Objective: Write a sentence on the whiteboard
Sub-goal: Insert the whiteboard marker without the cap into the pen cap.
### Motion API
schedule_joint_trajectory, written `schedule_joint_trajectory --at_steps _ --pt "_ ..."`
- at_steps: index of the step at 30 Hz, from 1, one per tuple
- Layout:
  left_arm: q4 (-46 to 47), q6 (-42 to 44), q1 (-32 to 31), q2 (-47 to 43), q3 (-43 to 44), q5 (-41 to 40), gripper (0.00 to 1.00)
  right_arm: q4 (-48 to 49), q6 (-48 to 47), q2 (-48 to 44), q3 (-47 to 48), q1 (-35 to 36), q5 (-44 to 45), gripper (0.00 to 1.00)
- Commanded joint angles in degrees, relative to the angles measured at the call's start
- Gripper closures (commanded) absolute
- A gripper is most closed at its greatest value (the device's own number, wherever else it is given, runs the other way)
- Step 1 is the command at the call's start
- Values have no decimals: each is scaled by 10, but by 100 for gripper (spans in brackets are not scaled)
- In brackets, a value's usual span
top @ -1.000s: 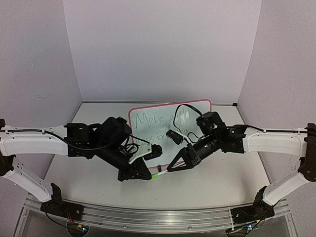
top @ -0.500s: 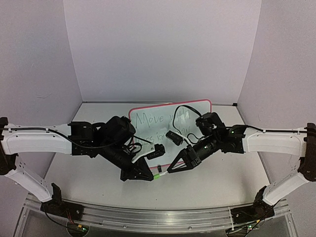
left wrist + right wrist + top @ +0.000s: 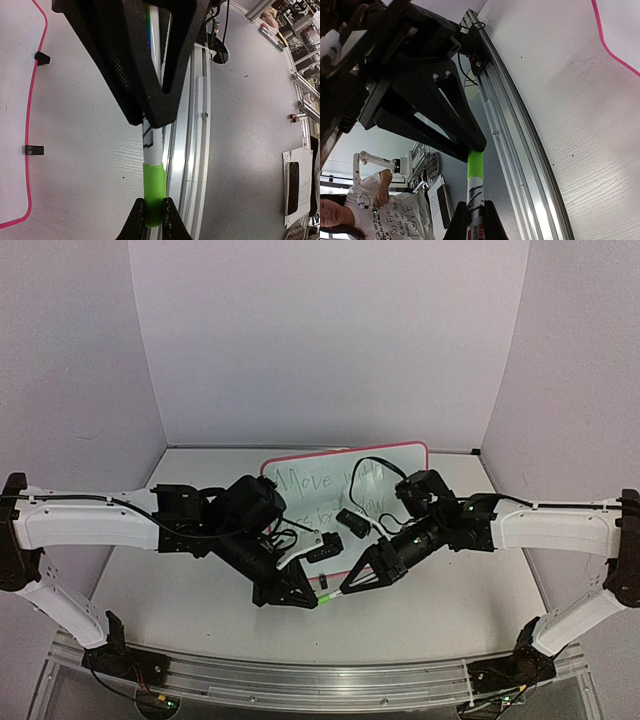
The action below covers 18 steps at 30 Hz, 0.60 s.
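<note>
Between lilac walls point(image 3: 300, 340), the whiteboard point(image 3: 405, 462) with its faint grey sentence point(image 3: 305, 480) lies on the grey table point(image 3: 450, 610). In front of it the left gripper point(image 3: 150, 222) pinches the green cap point(image 3: 154, 190) of the marker point(image 3: 325, 590), and the right gripper point(image 3: 470, 222) pinches its white body.

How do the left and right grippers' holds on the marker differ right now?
The left gripper has its fingers shut on the green cap; the right gripper has its fingers shut on the white barrel. In the top view the left gripper reaches in from the left, the right gripper from the right. Shared: both are closed on one marker, tips facing, just off the whiteboard's near edge.
</note>
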Motion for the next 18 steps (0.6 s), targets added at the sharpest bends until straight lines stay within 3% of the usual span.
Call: schedule_joint_trajectory --at_steps 1,18 --pt "173 -10 -3 0 58 9 100 48 -15 -5 6 28 -3 100" --pt "230 -10 -3 16 79 17 100 47 -21 5 5 41 -3 100"
